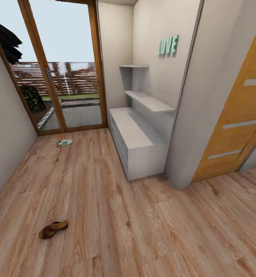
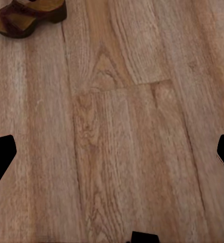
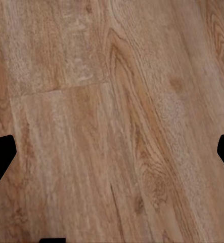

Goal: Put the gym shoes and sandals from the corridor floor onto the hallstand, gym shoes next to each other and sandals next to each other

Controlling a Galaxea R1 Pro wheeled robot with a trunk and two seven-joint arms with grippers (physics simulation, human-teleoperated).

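One gym shoe [image 1: 64,142], white with green stripes, lies on the corridor floor [image 1: 116,223] near the glass door. Closer to me on the left, one brown sandal [image 1: 53,229] rests on the planks. The pale hallstand [image 1: 137,140] stands against the right wall, and its bench top and stepped upper shelves are bare. My left gripper [image 2: 112,154] hangs open over bare floor, its dark fingertips [image 2: 0,158] far apart, with the sandal [image 2: 30,15] at the picture's edge. Nothing but planks lies between the spread fingertips [image 3: 0,158] of my open right gripper [image 3: 112,154].
A wood-framed glass door [image 1: 62,73] closes the far end of the corridor. A grey wall corner [image 1: 189,127] juts out just past the hallstand, with an orange wooden door [image 1: 235,123] beside it. A plain wall [image 1: 4,138] bounds the left side.
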